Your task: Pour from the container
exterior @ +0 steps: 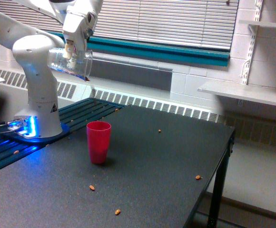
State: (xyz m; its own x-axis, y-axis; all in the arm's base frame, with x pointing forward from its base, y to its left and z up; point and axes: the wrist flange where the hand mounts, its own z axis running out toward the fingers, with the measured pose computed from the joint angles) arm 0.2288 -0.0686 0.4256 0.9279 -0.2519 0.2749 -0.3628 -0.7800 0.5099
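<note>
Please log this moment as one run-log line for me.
gripper: shut on clear cup | cup: tipped, nearly empty | red cup: upright below | nuts: scattered on table

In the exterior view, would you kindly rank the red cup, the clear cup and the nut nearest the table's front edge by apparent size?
1. Clear cup and red cup: look alike; distances differ, so unranked.
2. Nut: clearly smallest.

Cup (98,142) on table (166,156), container (71,64) above, toward the exterior view's left
</note>
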